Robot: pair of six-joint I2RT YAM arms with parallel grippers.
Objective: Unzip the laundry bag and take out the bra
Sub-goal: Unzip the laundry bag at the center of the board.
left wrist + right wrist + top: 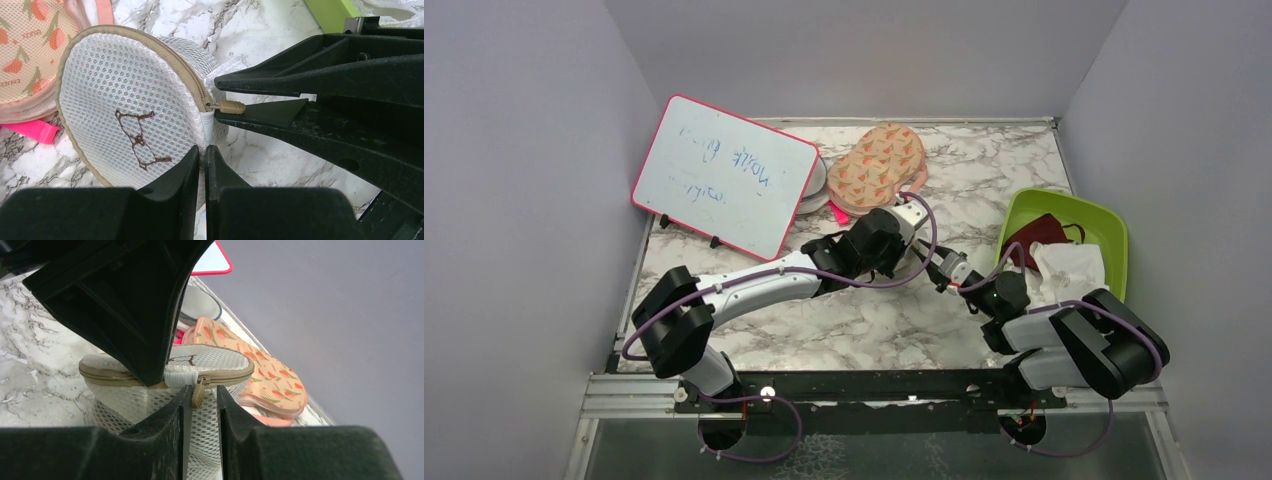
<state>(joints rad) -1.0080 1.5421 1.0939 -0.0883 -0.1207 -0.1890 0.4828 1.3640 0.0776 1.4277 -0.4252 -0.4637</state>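
Your laundry bag lies on the marble desk between the two arms, just in front of the peach printed case; whether bag and case touch cannot be told. The flat mesh lid carries a small dark bra outline, and the tan zip runs closed round the rim. The zip pull sits at the end of its track, beside a white fabric tab. Your left gripper comes in over the lid, its jaws pressed together on the bag's white fabric at the rim, right by that tab. Your right gripper meets it from the opposite side — its jaws stand narrowly parted with the pull between them, and a sliver of gap shows beside the pull, so it is not clamped. A bright pink piece lies on the desk at the edge of the peach case. Farther out, a pink-framed whiteboard with blue writing leans at the back left. At the right edge, a green tray holds a dark red cloth and a white cloth, well apart from the bag.
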